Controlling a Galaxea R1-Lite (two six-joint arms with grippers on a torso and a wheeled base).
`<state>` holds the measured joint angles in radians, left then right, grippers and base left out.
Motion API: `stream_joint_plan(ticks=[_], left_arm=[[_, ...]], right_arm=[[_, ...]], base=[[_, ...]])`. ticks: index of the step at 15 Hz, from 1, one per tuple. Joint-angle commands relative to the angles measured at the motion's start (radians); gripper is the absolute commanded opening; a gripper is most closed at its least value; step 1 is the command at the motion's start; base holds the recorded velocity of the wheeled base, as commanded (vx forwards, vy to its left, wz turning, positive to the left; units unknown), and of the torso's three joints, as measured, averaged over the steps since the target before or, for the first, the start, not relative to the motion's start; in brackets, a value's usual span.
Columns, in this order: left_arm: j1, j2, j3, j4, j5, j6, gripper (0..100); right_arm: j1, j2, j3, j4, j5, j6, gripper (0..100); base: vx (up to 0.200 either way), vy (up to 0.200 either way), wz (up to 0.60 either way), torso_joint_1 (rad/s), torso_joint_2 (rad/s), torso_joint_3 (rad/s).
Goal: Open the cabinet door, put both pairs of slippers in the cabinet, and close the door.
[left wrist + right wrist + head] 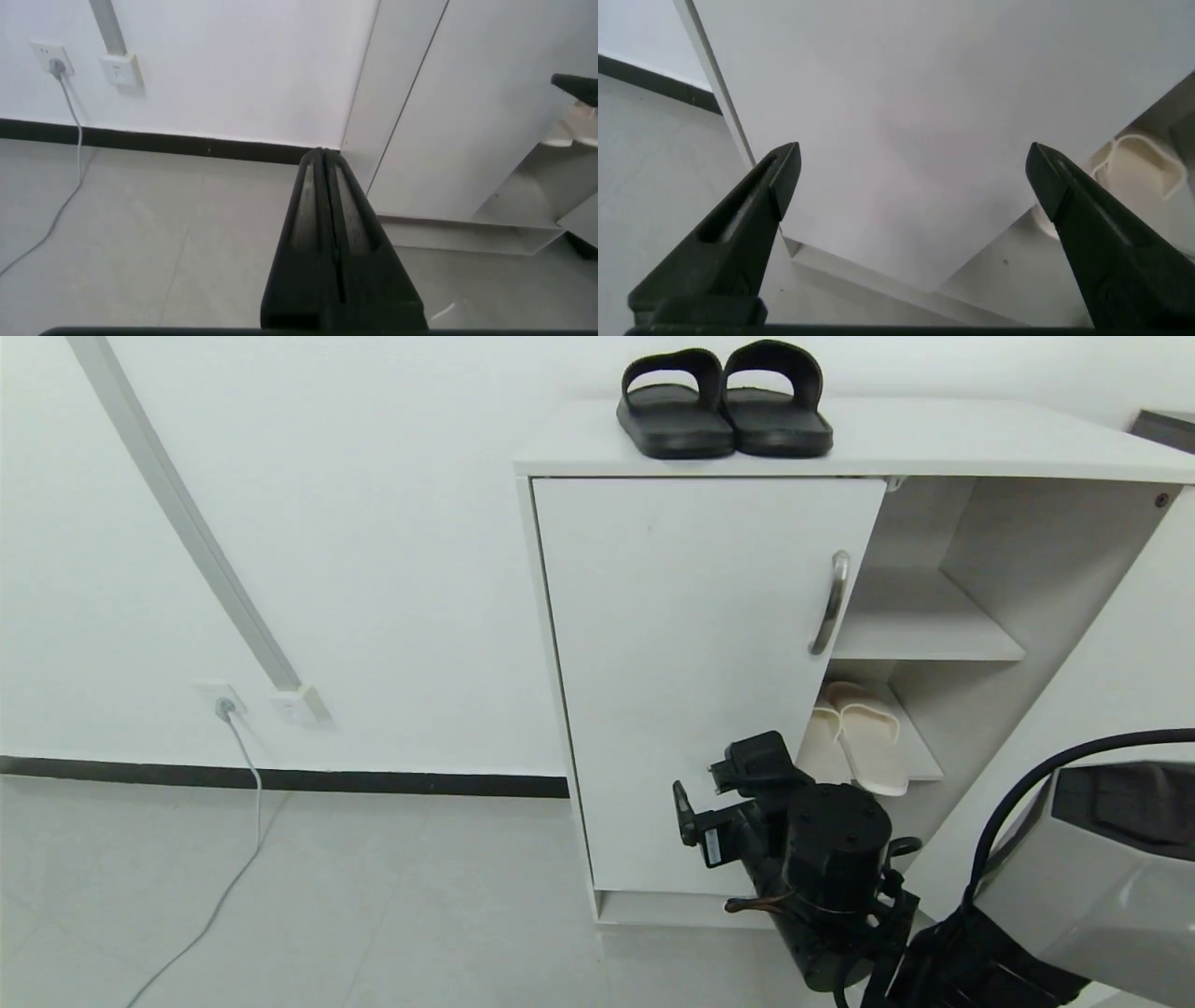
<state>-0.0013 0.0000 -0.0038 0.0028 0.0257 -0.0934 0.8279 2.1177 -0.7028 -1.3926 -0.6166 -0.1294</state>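
**Black, White and Cream**

Our cabinet (934, 434) is plain white with a silver handle (831, 602). We see black slippers (724, 403) and cream slippers (859, 737), both unpatterned. The left end effector (324, 157) and right end effector (912, 154) are black. The floor (373, 896) is pale grey, the wall (373, 523) white, its skirting strip (280, 777) black.

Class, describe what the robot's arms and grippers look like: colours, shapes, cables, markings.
Both grippers are matte black: the left gripper has flat, tapering fingers with long grooves; the right gripper has wedge-shaped fingers. The right arm is black with a round joint housing, a small white label and a looping black cable.
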Motion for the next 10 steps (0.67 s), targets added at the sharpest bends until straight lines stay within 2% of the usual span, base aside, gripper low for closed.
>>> stream_joint_plan(ticks=[1,10], left_arm=[[0.000,0.002,0.001,0.000,0.000,0.000,0],[0.001,0.002,0.001,0.000,0.000,0.000,0]], right_arm=[[-0.001,0.001,0.000,-0.002,0.000,0.001,100],[-0.001,0.001,0.000,-0.002,0.000,0.001,100]], base=[[0.000,0.000,0.00,0.100,-0.48,-0.359],[0.000,0.000,0.00,0.140,-0.47,-0.334]])
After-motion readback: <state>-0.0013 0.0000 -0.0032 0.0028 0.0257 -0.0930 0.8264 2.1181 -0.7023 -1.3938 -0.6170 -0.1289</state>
